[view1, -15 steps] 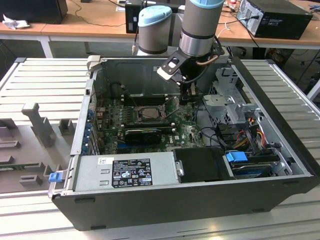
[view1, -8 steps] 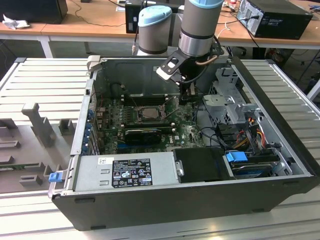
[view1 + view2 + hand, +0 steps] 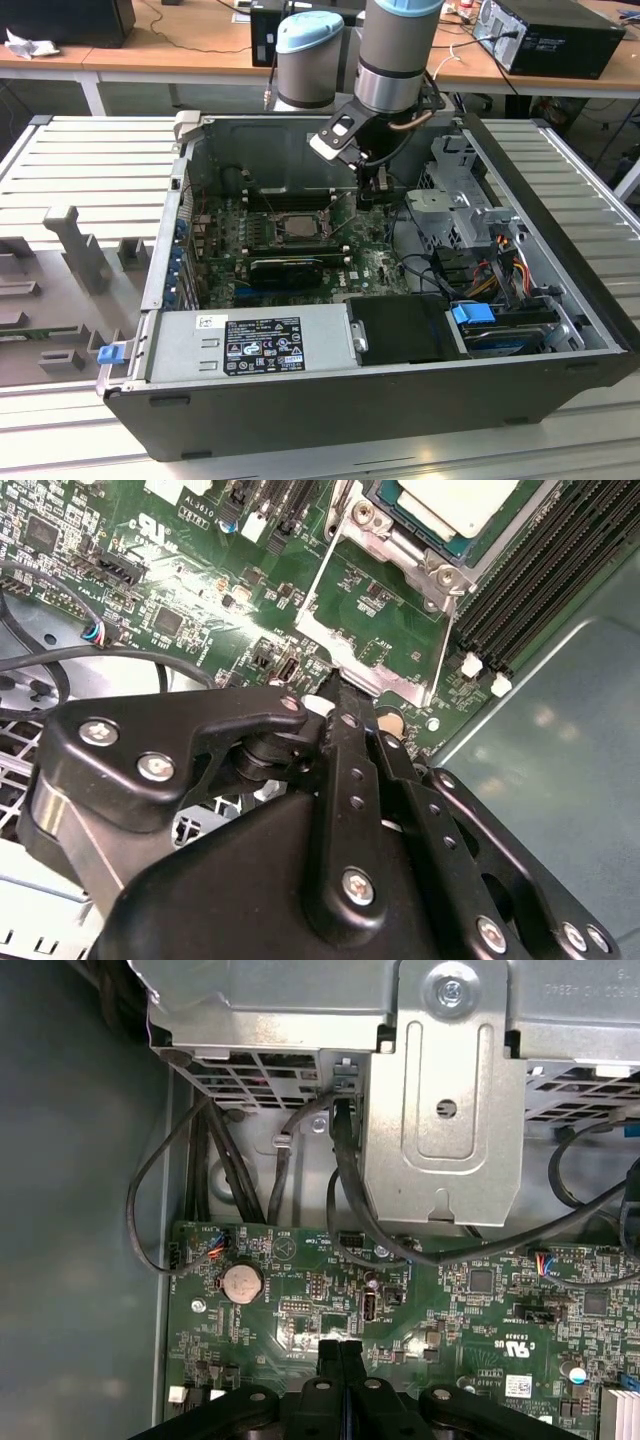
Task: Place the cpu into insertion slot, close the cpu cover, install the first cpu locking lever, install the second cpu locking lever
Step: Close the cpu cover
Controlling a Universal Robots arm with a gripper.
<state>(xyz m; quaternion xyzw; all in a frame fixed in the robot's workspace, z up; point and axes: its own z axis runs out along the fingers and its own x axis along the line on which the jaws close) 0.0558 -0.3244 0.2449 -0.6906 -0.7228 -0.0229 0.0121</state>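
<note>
Silver-grey cpu (image 3: 455, 502) sits in the insertion slot (image 3: 400, 543). Beside the slot the cpu cover (image 3: 395, 683) lies flipped open, green board (image 3: 380, 590) showing through its cut-out. At the cover's edge farthest from the slot is the gripper (image 3: 342, 692), jaws clenched together with nothing between them.

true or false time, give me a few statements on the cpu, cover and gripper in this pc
1. The cpu sits in the slot. True.
2. The cover lies shut over the cpu. False: it is swung open, and the board shows through its cut-out.
3. The gripper holds the cpu. False: it is shut on nothing, its tip by the cover's edge.
4. A coin cell sits on the board. True.
</note>
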